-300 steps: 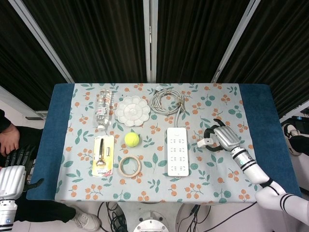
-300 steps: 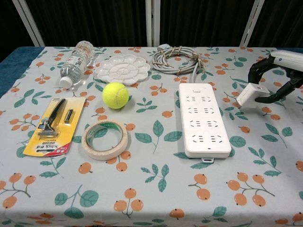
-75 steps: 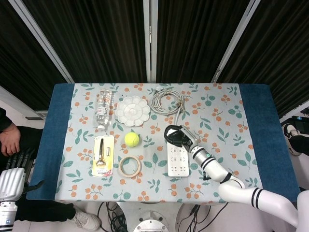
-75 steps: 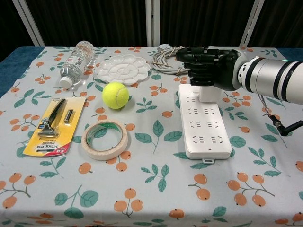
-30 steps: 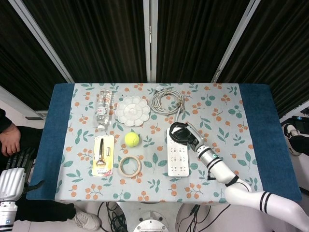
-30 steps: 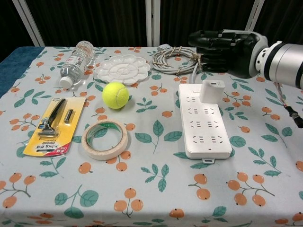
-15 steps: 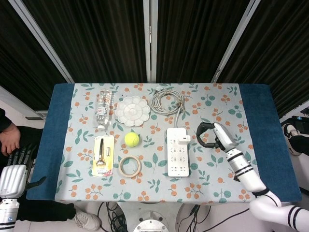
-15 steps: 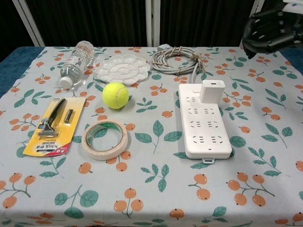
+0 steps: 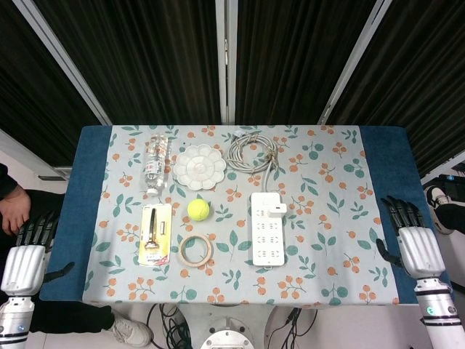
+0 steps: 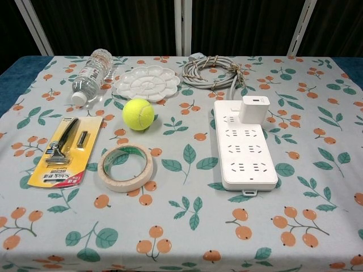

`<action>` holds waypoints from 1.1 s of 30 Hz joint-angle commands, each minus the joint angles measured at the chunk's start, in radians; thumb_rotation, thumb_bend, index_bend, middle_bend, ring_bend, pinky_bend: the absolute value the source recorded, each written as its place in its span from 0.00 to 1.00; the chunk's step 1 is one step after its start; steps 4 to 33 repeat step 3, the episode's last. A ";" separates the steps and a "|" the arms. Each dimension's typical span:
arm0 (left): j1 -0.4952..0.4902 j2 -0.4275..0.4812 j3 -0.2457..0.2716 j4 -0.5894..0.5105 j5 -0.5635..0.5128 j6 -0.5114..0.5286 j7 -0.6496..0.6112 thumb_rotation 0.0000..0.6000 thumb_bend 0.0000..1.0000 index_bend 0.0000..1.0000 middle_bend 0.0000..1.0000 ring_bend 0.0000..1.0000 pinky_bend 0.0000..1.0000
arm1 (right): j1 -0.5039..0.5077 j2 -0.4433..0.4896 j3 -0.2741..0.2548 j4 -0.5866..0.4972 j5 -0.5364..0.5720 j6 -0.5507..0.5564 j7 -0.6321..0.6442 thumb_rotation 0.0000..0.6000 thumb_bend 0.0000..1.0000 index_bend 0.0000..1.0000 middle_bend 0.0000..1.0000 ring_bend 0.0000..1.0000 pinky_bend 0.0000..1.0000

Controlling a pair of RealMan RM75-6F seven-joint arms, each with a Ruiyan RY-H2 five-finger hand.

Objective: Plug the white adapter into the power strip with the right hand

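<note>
Right hand (image 9: 420, 247) withdrawn — adapter (image 10: 253, 109) plugged

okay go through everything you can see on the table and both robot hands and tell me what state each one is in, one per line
white adapter: plugged into the far end of the power strip, standing upright
power strip: flat on the table, other sockets free
cable: coiled
water bottle: lying on its side
tape roll: lying flat
razor pack: lying flat, still packaged
left robot hand: empty, off the table's near left corner
right robot hand: empty, fingers extended, at the table's right edge
</note>
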 commanded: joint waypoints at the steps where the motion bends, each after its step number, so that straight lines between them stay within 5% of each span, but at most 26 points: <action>1: -0.001 0.002 0.001 -0.004 -0.001 -0.001 0.003 1.00 0.07 0.00 0.01 0.00 0.00 | -0.021 0.010 -0.019 -0.003 -0.021 0.025 0.018 1.00 0.31 0.00 0.04 0.00 0.00; 33: -0.001 0.002 0.001 -0.005 -0.002 -0.002 0.003 1.00 0.07 0.00 0.01 0.00 0.00 | -0.019 0.010 -0.021 -0.005 -0.023 0.022 0.015 1.00 0.32 0.00 0.04 0.00 0.00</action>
